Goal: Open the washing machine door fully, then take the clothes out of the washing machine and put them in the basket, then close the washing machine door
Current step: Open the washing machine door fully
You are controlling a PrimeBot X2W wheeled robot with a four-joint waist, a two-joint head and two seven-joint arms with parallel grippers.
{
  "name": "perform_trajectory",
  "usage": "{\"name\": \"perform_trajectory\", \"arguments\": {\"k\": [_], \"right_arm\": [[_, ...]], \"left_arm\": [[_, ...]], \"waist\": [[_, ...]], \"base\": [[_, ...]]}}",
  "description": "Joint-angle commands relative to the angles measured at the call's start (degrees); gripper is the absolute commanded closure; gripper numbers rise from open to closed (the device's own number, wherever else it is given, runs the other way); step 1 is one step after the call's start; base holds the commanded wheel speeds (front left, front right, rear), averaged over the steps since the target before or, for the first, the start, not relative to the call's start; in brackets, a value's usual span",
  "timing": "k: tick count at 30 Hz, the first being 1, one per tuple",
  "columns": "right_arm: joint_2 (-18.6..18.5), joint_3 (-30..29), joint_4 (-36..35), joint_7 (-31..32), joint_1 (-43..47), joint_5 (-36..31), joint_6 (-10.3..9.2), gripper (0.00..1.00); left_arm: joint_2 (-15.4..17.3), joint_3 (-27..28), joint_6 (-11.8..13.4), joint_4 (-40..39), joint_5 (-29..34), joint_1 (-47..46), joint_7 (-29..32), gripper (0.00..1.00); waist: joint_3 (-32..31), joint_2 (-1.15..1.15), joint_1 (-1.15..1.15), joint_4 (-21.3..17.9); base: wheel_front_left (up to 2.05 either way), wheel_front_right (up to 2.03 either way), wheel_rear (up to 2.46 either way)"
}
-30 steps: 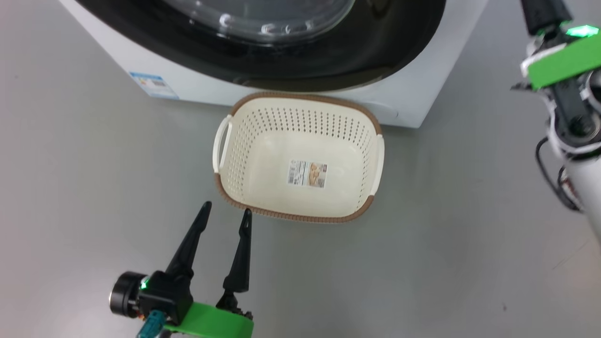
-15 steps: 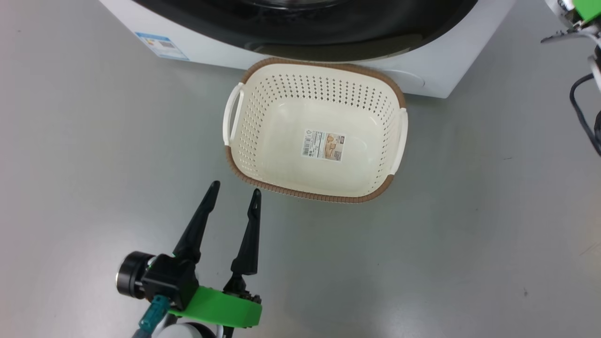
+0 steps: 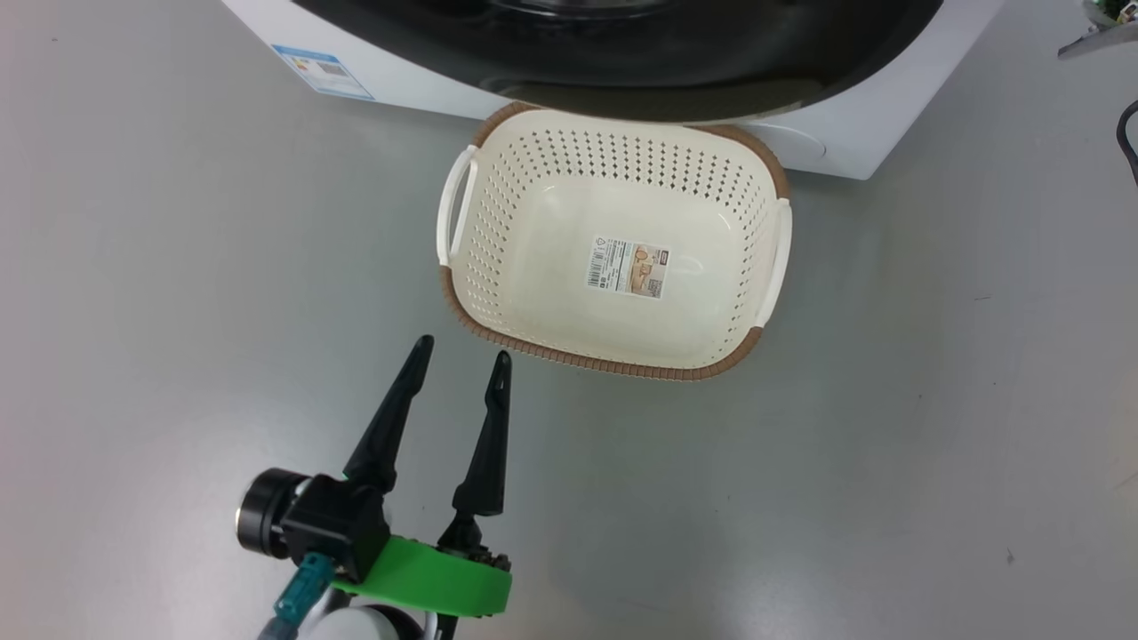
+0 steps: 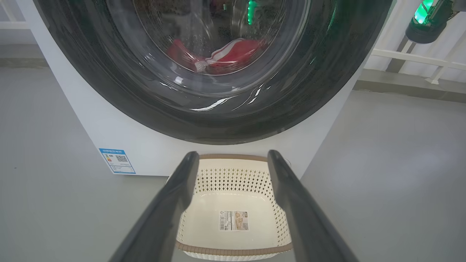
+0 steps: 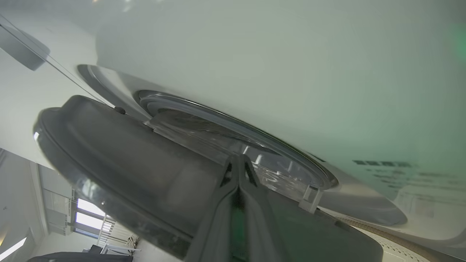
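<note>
Squarely before the door stands the basket; left end effector wide, right end effector closed.

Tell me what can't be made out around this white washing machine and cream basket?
Glossy black round door: head view, cut off by the top edge.
Bright red and white clothes: left wrist view, behind the door's reflective window; count unclear.
Paper label in the cream perforated basket: head view, print too small.
Shut right gripper: right wrist view, contact with door blurred.
</note>
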Motion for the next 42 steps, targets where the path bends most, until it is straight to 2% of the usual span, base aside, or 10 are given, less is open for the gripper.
{"name": "perform_trajectory", "arguments": {"k": [1, 10, 14, 27, 37, 42], "right_arm": [[1.22, 0.83, -1.25, 1.58, 0.59, 0.42, 0.05, 1.00], [2.78, 1.50, -2.73, 6.46, 5.54, 1.59, 0.05, 1.00], [3.84, 3.59, -4.19, 8.31, 9.56, 0.16, 0.05, 1.00], [6.17, 5.10, -9.32, 10.81, 16.95, -0.18, 0.05, 1.00], [7.44, 5.81, -11.97, 13.41, 20.34, -0.60, 0.05, 1.00], [7.91, 5.01, -12.24, 11.72, 21.27, -2.05, 0.05, 1.00]], "left_arm": [[0.63, 1.33, 0.53, -1.42, -0.70, -0.44, -0.45, 0.00], [0.63, 1.51, 0.49, -0.86, -0.42, 0.96, -0.45, 0.00], [0.63, 1.87, -0.06, -0.34, 0.07, 2.63, -0.45, 0.00], [0.63, 3.53, -0.70, -0.28, 0.72, 5.82, -0.45, 0.00], [0.63, 3.98, -0.79, -0.50, 0.92, 6.57, -0.45, 0.00], [0.63, 4.24, -0.76, -0.42, 1.03, 6.75, -0.45, 0.00]], "waist": [[-0.43, 0.00, 0.00, 0.11], [-3.85, 0.00, 0.00, -0.11], [-6.69, 0.00, 0.00, -0.39], [-11.12, 0.00, 0.00, -0.38], [-12.21, 0.00, 0.00, -0.36], [-12.91, 0.00, 0.00, -0.65]], "base": [[0.00, 0.00, 0.00], [0.00, 0.00, 0.00], [0.00, 0.00, 0.00], [0.00, 0.00, 0.00], [0.00, 0.00, 0.00], [0.00, 0.00, 0.00]]}}
